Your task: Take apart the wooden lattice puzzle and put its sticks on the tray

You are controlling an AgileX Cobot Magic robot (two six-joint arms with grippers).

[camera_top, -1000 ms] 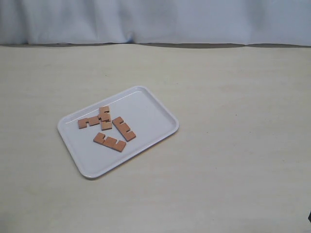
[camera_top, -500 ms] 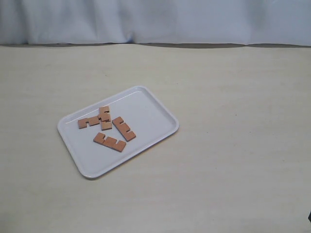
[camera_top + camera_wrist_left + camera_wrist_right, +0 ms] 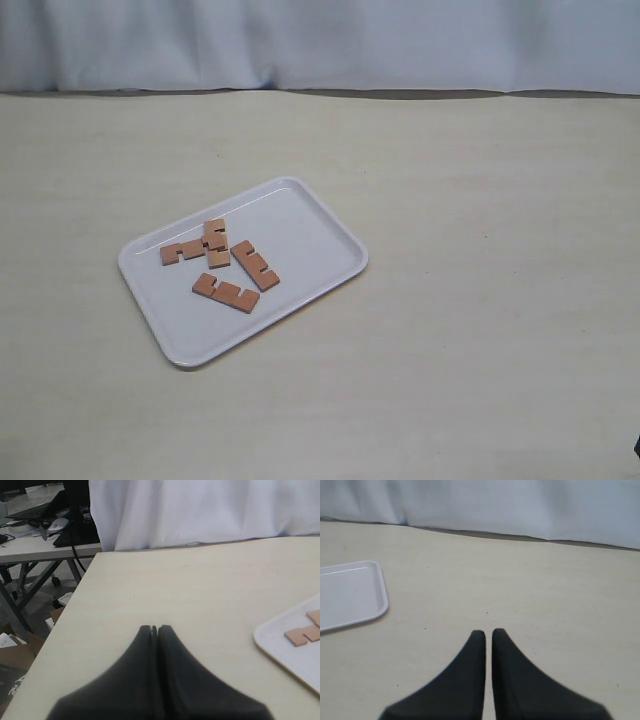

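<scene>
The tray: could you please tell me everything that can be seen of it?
The tray is white and rectangular, with rounded corners and a low raised rim, and looks like plastic. It lies flat on the pale table, turned at an angle to the table's far edge. Four reddish-brown notched sticks lie on its left half in the exterior view, two of them touching; the other half is bare.

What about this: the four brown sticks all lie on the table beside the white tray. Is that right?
No. The exterior view shows the four sticks lying on the white tray, not on the table beside it.
</scene>
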